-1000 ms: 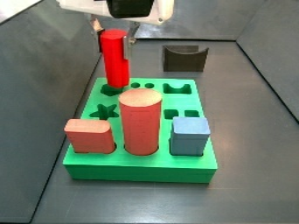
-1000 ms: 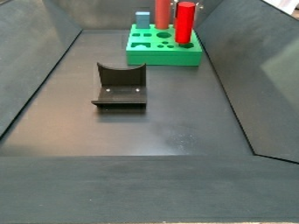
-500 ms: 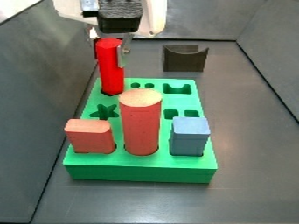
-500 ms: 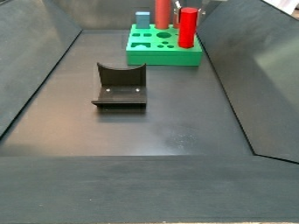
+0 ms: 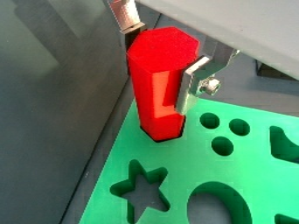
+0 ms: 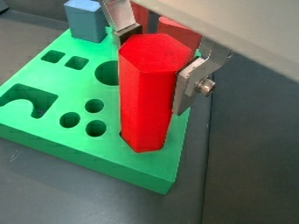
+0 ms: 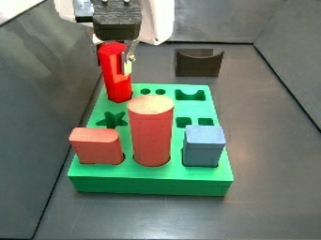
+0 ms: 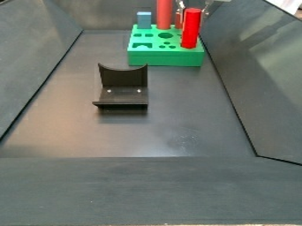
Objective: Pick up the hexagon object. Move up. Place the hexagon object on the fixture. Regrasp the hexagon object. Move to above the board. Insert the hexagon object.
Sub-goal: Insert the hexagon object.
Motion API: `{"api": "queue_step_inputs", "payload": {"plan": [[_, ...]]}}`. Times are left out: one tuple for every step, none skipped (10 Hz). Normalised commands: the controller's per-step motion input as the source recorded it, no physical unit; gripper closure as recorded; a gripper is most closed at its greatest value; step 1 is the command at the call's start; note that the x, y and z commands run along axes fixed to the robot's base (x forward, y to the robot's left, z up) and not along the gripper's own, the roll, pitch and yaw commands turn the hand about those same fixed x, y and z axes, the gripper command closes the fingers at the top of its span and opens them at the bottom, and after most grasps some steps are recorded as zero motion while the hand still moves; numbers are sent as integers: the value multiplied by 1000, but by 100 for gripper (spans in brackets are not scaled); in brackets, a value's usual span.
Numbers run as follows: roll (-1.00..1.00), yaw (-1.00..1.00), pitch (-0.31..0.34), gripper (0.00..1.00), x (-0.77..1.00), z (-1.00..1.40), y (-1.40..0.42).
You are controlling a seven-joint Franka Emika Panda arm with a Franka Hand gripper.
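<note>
Red and slim, the bright hexagon peg (image 7: 115,71) stands upright with its lower end in a hole at the far left corner of the big green square board (image 7: 150,181), in the upper left of the side view. In both wrist views the peg (image 5: 162,83) (image 6: 149,103) sits between the flat silver fingers (image 6: 191,80) of the pincer (image 5: 163,54). The plates lie along its sides, but I cannot tell if they press on it or have let go. The pincer (image 7: 119,36) hangs right over the peg.

On the near part of the board stand a tall salmon-red cylinder (image 7: 150,129), a low salmon block (image 7: 96,145) and a blue cube (image 7: 205,146). A star hole (image 5: 143,185) is cut beside the peg.

The small dark fixture (image 7: 197,62) with a curved notch sits on the grey floor behind the board, well apart from the peg. In a side view the fixture (image 8: 120,86) is in the middle left and the board (image 8: 165,49) is at the top.
</note>
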Motion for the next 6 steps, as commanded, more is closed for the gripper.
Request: {"api": "queue_step_inputs", "payload": {"plan": [[-101,0,-23,100,0,0,-223],[-89,0,-54,100,0,-77,-126],[-107,0,-94,100,26,-223,0],[-153,-31,-81,100,49,-469,17],[-119,0,-11,100,134,-626,160],[-80,0,-11,100,69,-657,97]]}}
